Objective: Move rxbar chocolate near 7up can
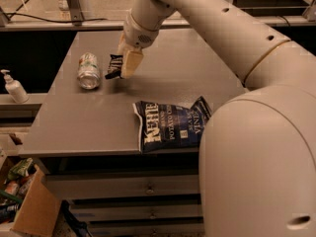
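Observation:
The 7up can [88,70] lies on its side on the grey table [89,127], at the left, its silver end toward me. My gripper [122,67] is just right of the can, low over the table. It is shut on the rxbar chocolate [114,66], a small dark bar with pale lettering that sticks out to the left of the fingers [131,63]. The bar's end is a short gap from the can. Whether the bar touches the table is unclear.
A large dark-blue chip bag [170,122] lies at the table's front edge, middle right. A white pump bottle [14,87] stands on a ledge left of the table. A cardboard box [29,214] with clutter sits on the floor at lower left. My arm's body fills the right side.

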Available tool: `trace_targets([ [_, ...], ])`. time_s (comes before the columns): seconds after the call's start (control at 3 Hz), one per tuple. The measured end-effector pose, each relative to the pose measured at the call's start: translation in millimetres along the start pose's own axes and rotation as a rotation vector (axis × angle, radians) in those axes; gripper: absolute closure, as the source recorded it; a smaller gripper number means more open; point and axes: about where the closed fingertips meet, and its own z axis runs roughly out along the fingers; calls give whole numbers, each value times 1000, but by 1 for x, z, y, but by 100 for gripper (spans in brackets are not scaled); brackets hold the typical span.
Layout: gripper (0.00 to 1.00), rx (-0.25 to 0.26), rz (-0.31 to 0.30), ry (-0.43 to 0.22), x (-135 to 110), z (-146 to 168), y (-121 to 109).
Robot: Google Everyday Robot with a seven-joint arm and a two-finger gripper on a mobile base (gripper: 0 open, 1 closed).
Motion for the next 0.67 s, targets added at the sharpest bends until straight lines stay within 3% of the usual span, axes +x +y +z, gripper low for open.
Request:
trace_targets([
  [0.67, 100, -15, 1, 45, -1, 31, -9],
])
